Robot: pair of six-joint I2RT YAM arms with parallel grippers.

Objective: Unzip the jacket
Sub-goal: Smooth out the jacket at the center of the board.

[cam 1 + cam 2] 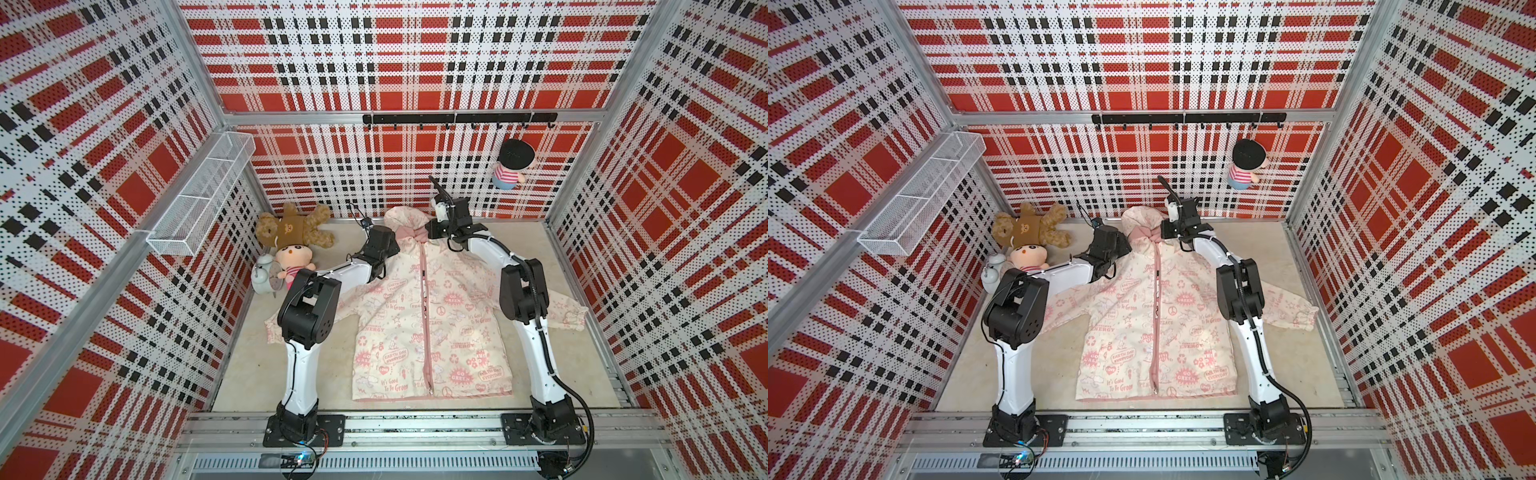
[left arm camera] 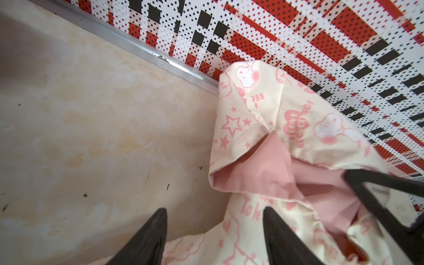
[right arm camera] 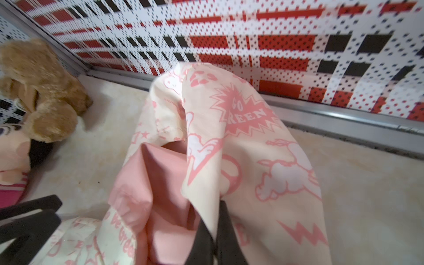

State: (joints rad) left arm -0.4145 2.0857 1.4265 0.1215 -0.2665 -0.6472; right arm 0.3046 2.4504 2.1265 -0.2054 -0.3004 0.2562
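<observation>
Got the right gripper (image 3: pixel 214 220) pinched shut on the jacket (image 1: pixel 415 324) at its far end, left gripper (image 2: pixel 215 209) apart just left, zipper (image 1: pixel 424 316) running straight toward the near side.

Bright, even light fills the cell in both top views, seemingly from overhead; shadows on the beige floor (image 1: pixel 540 257) are faint and soft-edged. The plaid walls (image 1: pixel 104 166) bow and stretch toward the frame edges, which is wide-angle distortion. In the left wrist view the aluminium rail (image 2: pixel 183 68) carries a small white glint, and one corner of the floor lies in grey shade. The right wrist view is blurred — the far wall (image 3: pixel 275 46) smears sideways, the teddy bear (image 3: pixel 46 91) is soft, the jacket (image 3: pixel 252 149) fairly crisp.
</observation>
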